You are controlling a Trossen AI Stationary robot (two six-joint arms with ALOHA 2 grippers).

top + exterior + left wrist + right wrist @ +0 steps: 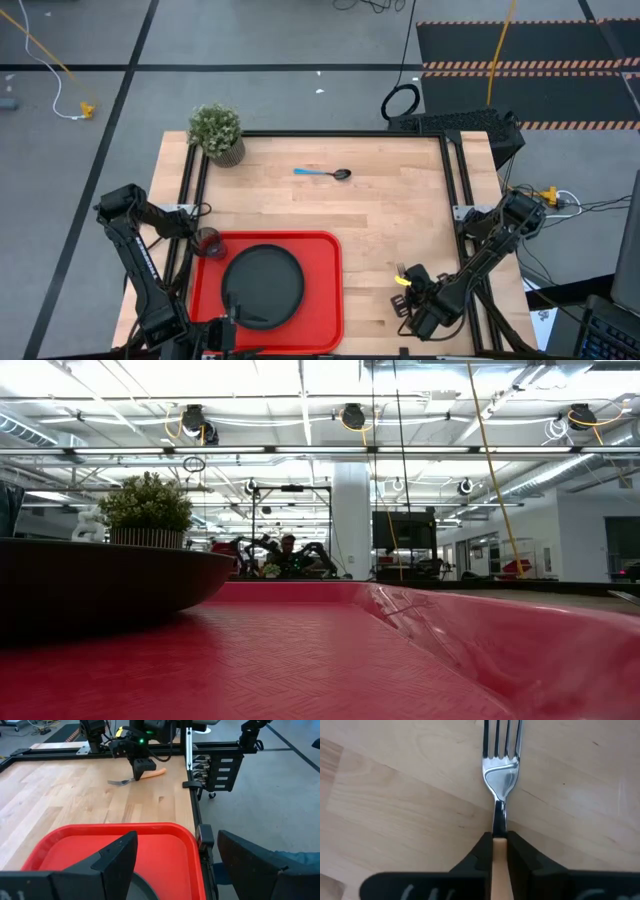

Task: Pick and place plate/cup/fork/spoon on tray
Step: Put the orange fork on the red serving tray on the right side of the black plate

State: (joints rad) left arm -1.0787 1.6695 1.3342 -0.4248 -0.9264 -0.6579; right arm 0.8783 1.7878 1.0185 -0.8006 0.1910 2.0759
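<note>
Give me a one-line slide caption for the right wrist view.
Right end effector shut on the fork by its orange handle, tines pointing away over the bare wooden table.

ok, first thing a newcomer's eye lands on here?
The bright red tray at the table's near-left edge, with the black plate sitting on it. Next, the right gripper, jaws shut on the orange handle of the fork, which lies on the wood right of the tray.
</note>
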